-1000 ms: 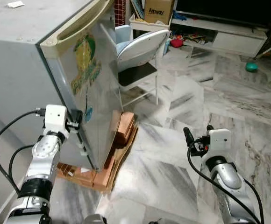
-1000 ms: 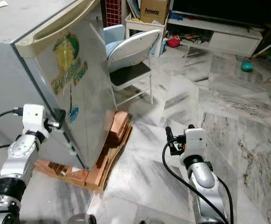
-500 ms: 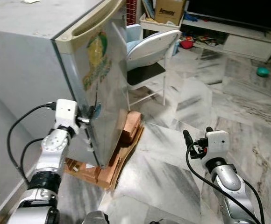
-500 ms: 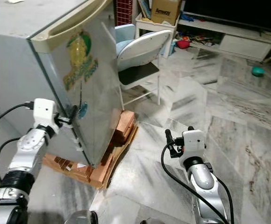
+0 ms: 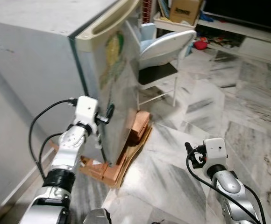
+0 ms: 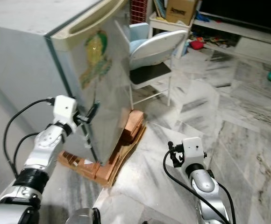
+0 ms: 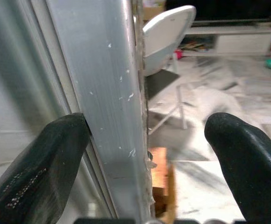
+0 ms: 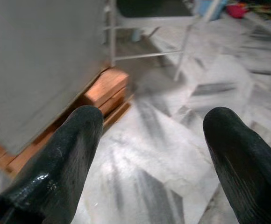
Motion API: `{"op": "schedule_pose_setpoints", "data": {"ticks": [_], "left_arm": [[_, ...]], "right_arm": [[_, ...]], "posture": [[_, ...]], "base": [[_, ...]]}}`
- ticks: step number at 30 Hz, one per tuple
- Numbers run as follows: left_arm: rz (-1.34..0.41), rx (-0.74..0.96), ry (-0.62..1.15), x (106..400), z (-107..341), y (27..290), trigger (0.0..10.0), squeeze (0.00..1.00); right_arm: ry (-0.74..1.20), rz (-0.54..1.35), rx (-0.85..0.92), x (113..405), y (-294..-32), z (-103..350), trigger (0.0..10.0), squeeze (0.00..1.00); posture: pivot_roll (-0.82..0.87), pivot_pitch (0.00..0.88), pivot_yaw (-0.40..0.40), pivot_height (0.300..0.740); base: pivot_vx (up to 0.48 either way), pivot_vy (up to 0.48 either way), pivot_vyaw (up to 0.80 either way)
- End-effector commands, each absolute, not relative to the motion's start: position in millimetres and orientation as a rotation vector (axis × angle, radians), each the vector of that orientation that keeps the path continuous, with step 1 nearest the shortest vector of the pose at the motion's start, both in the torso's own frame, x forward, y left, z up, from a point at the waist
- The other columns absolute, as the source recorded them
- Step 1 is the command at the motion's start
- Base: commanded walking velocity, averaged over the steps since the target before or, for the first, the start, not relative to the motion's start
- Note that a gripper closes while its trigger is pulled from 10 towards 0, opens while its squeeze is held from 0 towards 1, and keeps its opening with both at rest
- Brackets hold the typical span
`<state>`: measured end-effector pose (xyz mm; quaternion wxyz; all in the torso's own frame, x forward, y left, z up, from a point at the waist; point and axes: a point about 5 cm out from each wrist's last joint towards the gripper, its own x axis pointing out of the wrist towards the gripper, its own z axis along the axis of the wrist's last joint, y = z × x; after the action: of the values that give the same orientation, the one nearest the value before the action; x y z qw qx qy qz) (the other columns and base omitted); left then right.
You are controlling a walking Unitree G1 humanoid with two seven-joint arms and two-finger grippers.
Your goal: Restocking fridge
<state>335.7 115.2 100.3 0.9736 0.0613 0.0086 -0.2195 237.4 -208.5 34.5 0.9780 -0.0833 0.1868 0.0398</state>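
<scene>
We're at the very start of the restock, by our read. The fridge [image 5: 46,56] sits left of center, raised on wood blocks [image 5: 134,135] over flattened cardboard, and the door [image 6: 105,88] w/ the yellow-green sticker looks shut or barely cracked; can't tell which from the head cams.

Left gripper [image 7: 145,149] is at the door's near vertical edge, about mid-height. Fingers spread apart and straddling the metal edge strip: one finger [image 7: 37,163] against the fridge-side face, the other out in open air on the room side. Not clamped on it.

Right gripper [image 8: 147,154] is low at near right over the marble floor [image 5: 205,107], well apart from the fridge. Fingers wide apart, nothing between them.

Done so far: positioned at the door, edge between the left fingers. Left, as we judge it:
- pull the door open
- fetch items; we see no food or drink in reach
- load shelves, close the door

Far side: a folding chair [image 5: 166,51] just beside the fridge front, a cardboard box [image 5: 186,8] and a low TV bench [image 5: 247,39] beyond. The chair may limit door swing.
</scene>
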Motion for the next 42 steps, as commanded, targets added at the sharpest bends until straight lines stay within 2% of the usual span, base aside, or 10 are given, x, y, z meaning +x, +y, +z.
{"op": "schedule_pose_setpoints", "data": {"ticks": [1,2,4,6,18,23,27,32,38,42], "left_arm": [[-0.710,0.160,-0.114,332,131,51,10.0,0.00],[-0.710,0.160,-0.114,332,131,51,10.0,0.00],[-0.882,0.156,-0.158,315,140,14,10.0,0.00],[-0.897,0.140,-0.163,313,141,11,10.0,0.00],[-0.592,0.195,-0.094,332,123,97,10.0,0.00],[-0.524,0.201,-0.071,321,118,118,10.0,0.00],[-0.448,0.239,-0.019,294,105,156,10.0,0.00],[-0.333,0.229,0.009,280,101,186,10.0,0.00],[-0.276,0.218,0.035,275,95,194,10.0,0.00],[-0.290,0.239,0.031,276,94,186,10.0,0.00]], "right_arm": [[0.437,0.080,-0.173,231,-214,27,10.0,0.00],[0.437,0.080,-0.173,231,-214,27,10.0,0.00],[0.463,0.057,-0.159,226,-218,23,10.0,0.00],[0.458,0.053,-0.157,225,-219,24,10.0,0.00],[0.407,0.030,-0.150,221,-219,29,10.0,0.00],[0.350,0.025,-0.163,227,-220,37,10.0,0.00],[0.265,0.021,-0.121,242,-213,51,10.0,0.00],[0.235,0.083,-0.139,237,-197,53,10.0,0.00],[0.236,0.069,-0.129,240,-198,51,10.0,0.00],[0.232,0.071,-0.124,245,-197,52,10.0,0.00]], "posture": [[-0.01,0.051,-0.052,0.740],[-0.01,0.051,-0.052,0.740],[-0.02,0.043,-0.043,0.740],[-0.03,0.041,-0.039,0.740],[-0.01,0.043,-0.029,0.740],[0.01,0.044,-0.019,0.740],[0.03,0.055,-0.021,0.740],[0.02,0.049,-0.031,0.740],[0.02,0.033,-0.048,0.740],[0.02,0.019,-0.054,0.740]], "base": [[0.000,0.000,0.00],[0.000,0.000,0.00],[0.000,0.000,0.00],[0.000,0.000,0.00],[0.000,0.000,0.00],[0.000,0.000,0.00],[0.000,-0.333,0.00],[0.000,-0.380,-0.16],[0.000,-0.434,-0.80],[0.060,-0.423,-0.56]]}}
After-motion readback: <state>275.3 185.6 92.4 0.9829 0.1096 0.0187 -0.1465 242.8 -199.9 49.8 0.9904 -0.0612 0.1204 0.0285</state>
